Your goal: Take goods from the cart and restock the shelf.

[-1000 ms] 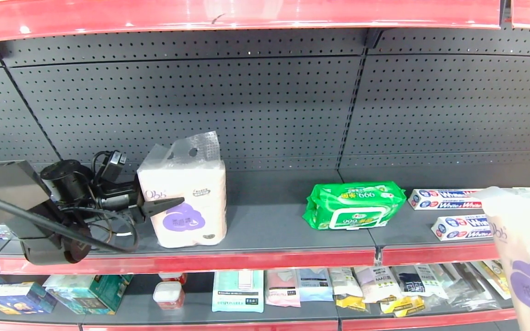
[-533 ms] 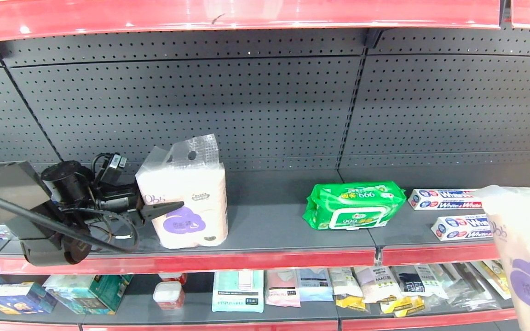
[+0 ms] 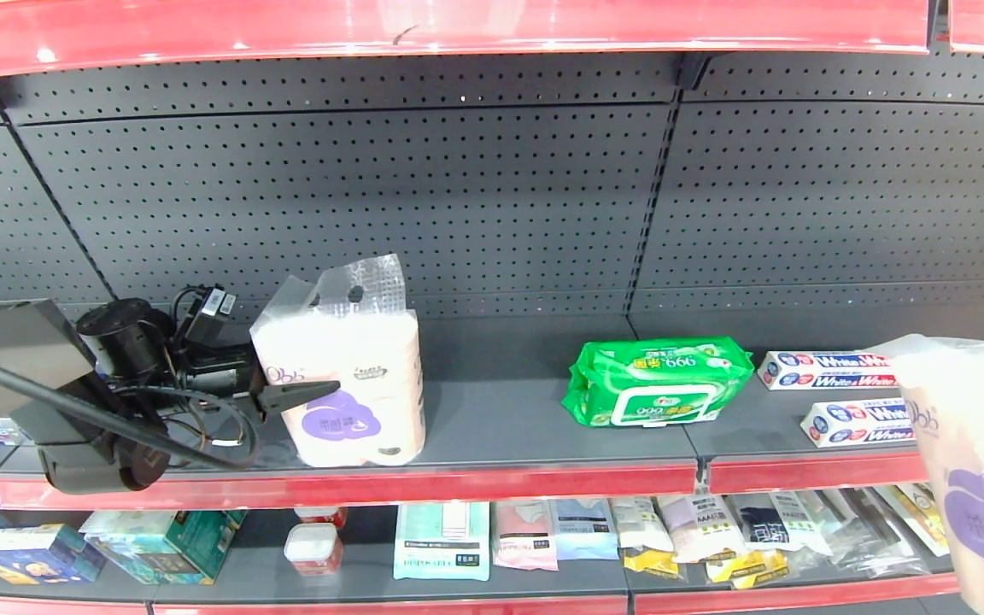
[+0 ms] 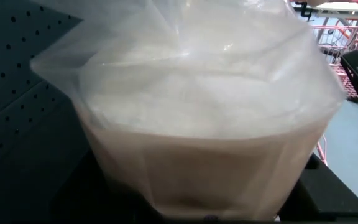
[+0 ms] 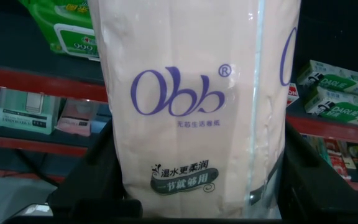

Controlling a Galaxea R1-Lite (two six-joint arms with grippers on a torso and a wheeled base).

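The left gripper [image 3: 314,389] is clamped on a toilet paper pack [image 3: 347,384]. One dark finger lies across the pack's front face; the other is hidden behind it. The pack stands upright at the left part of the middle shelf [image 3: 500,410], close to the red front edge. Its clear plastic handle flap points up. Whether its base bears fully on the shelf cannot be told. In the left wrist view, a red wire cart [image 4: 335,38] shows beyond the pack.

The right gripper [image 5: 197,208] is clamped on a second toilet paper pack [image 5: 194,106], with dark fingers on both sides of its lower part. This pack is held upright in front of the shelf at its right end, off the shelf surface.

On the same shelf, a green wet wipes pack [image 3: 658,382] lies flat, well apart from the first pack. Two toothpaste boxes [image 3: 829,370] lie just beside the wipes, one in front of the other. The lower shelf [image 3: 227,589] carries assorted small packets.
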